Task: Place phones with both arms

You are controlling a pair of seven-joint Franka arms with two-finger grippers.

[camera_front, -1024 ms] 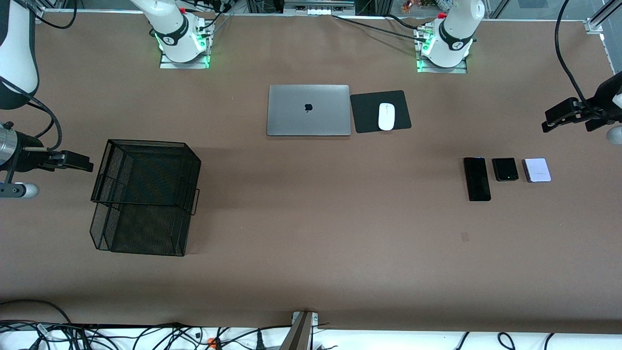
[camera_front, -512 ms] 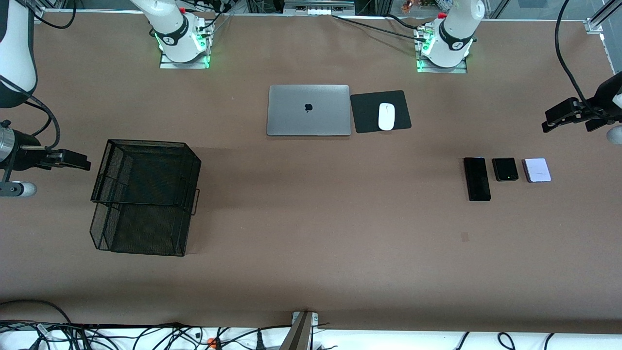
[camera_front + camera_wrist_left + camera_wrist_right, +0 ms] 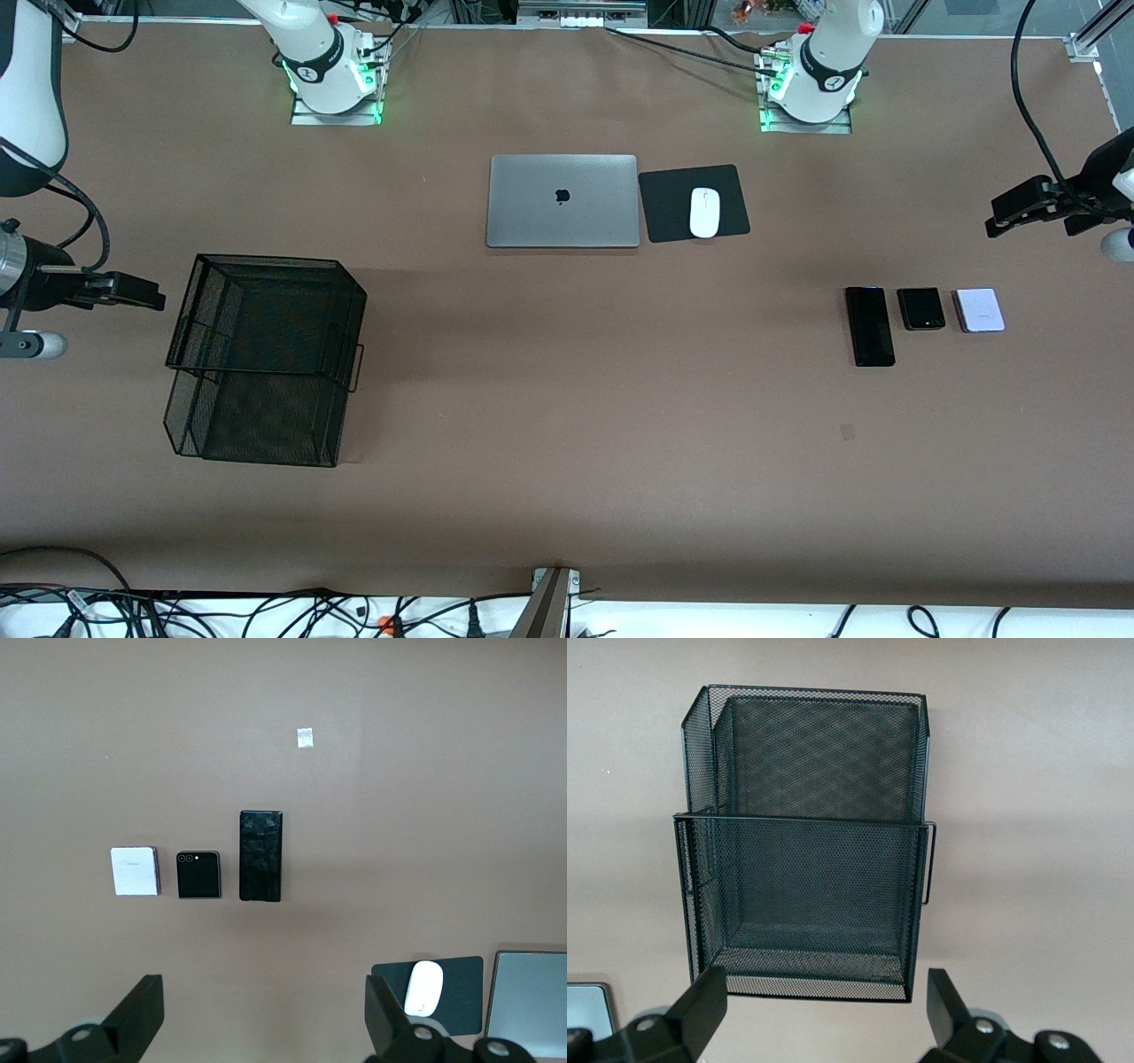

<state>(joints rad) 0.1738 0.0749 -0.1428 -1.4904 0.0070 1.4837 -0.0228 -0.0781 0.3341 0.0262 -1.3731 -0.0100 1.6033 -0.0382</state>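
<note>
Bare table (image 3: 576, 372) stretches wide between the black mesh basket (image 3: 266, 354) at the right arm's end and the three phones (image 3: 921, 310) lying close in a row, with the closed laptop (image 3: 563, 201) and mouse (image 3: 704, 213) beside each other nearer the bases.

Only sign legible: dark apple logo, centre of silver laptop (image 3: 563, 201) lid, beside mouse pad (image 3: 694, 203). No readable text elsewhere.

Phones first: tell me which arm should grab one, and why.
Probably the left. The left gripper, open, hovers at the end of the table where the long black phone, small black phone and lavender-white phone lie; the right gripper, open, hovers beside the mesh basket.
</note>
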